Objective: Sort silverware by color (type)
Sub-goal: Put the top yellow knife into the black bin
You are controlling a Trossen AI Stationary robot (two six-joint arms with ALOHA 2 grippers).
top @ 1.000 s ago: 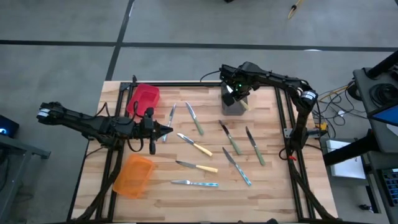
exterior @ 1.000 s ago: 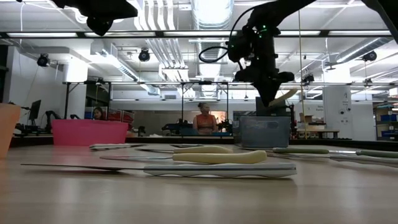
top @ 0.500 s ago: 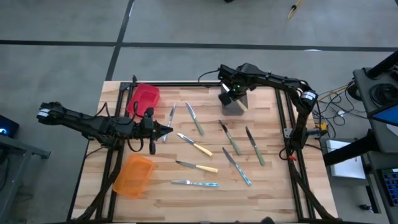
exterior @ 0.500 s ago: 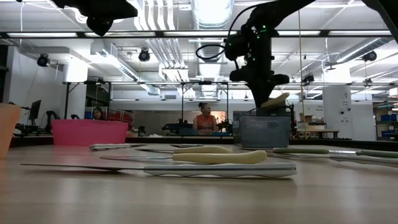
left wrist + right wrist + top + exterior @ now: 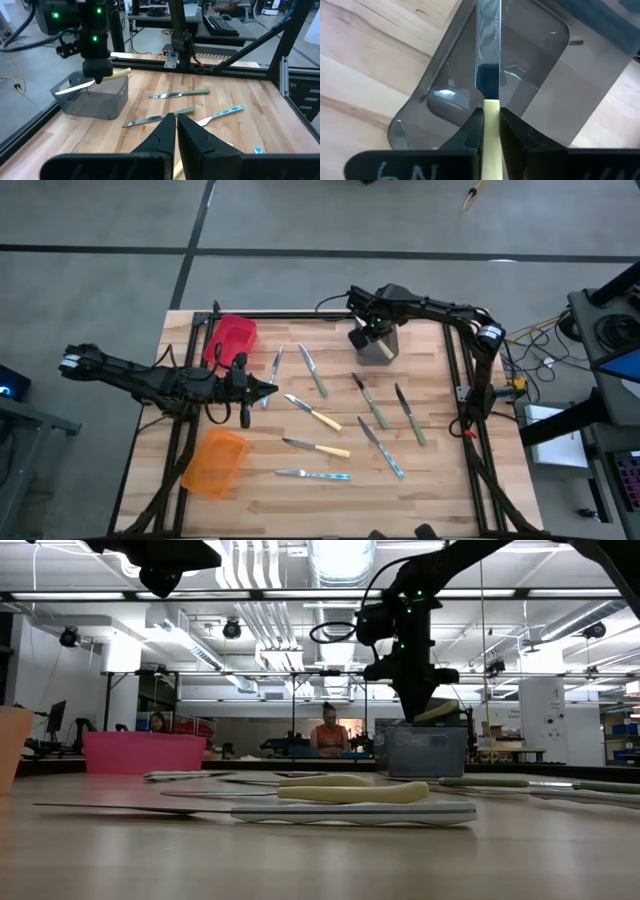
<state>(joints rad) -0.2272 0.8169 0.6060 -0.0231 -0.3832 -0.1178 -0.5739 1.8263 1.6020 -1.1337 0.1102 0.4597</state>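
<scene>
Right gripper clamps a yellow knife over the grey bin, near the table's far edge.
Only its wrist view shows tiny, unreadable blade lettering; left gripper hovers closed, other knives mid-table.

From my station I see the wooden tabletop standing on a grey concrete floor crossed by dark seams. Looking level across it, the room behind is a big workshop with exposed ceiling ducts and strip lights. Two people sit at distant desks. To one side there is a bench carrying a keyboard and black metal frame posts.
</scene>
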